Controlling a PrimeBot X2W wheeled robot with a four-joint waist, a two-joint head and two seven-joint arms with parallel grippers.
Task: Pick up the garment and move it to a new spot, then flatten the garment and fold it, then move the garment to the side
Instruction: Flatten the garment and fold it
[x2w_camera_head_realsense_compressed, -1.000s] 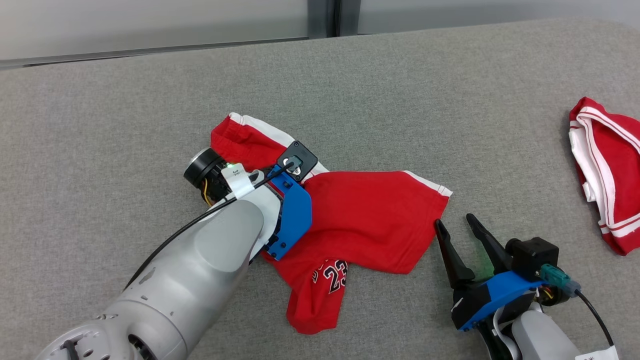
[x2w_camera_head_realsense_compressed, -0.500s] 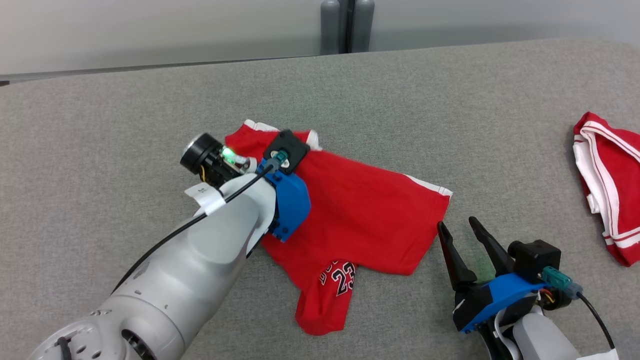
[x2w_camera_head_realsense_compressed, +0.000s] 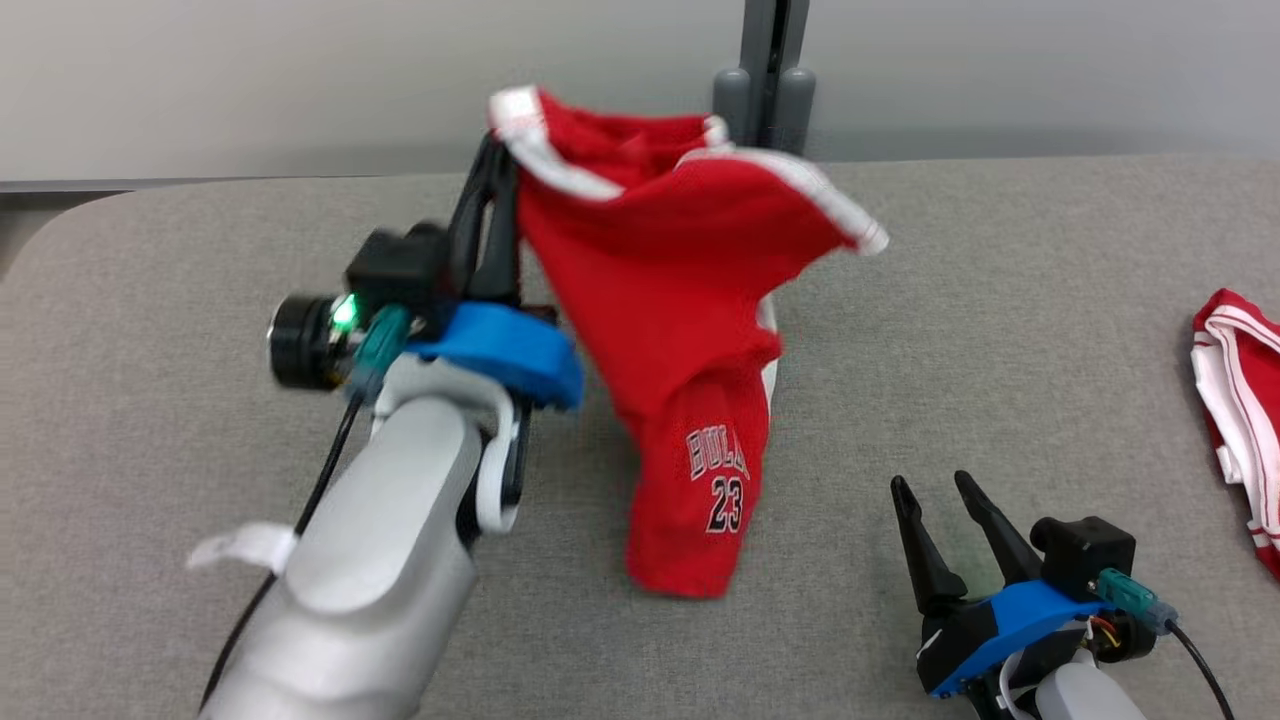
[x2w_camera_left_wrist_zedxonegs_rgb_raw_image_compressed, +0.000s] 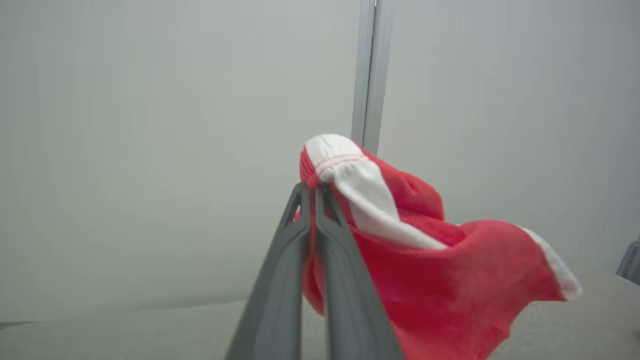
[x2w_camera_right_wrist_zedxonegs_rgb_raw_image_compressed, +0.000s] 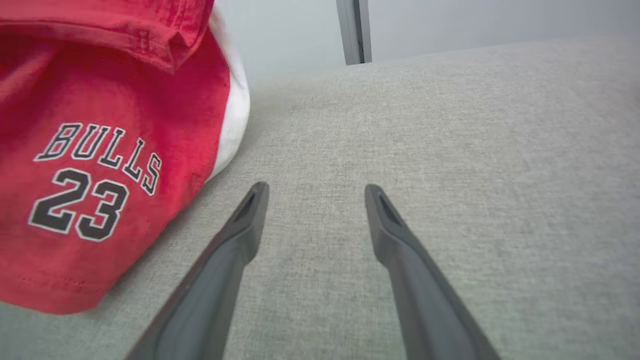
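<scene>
Garments number two: red Bulls shorts (x2w_camera_head_realsense_compressed: 660, 300) hang from the left gripper (x2w_camera_left_wrist_zedxonegs_rgb_raw_image_compressed: 310, 189), clamped on their waistband above the grey surface (x2w_camera_head_realsense_compressed: 1000, 300); another red garment (x2w_camera_head_realsense_compressed: 1240, 400) is cut off at the right. Right gripper (x2w_camera_head_realsense_compressed: 931, 483) gapes, empty.

The left pincer (x2w_camera_head_realsense_compressed: 492, 150) stands high, fingers pressed together, while the right pincer (x2w_camera_head_realsense_compressed: 932, 487) sits low, fingers spread.

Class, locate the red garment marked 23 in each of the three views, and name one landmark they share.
Head view: garment at centre, hanging from the left claw.
Left wrist view: garment right of centre, pinched at the claw's tips.
Right wrist view: garment far left, beside the open right claw.
Shared landmark: the grey post, top centre in each.
</scene>
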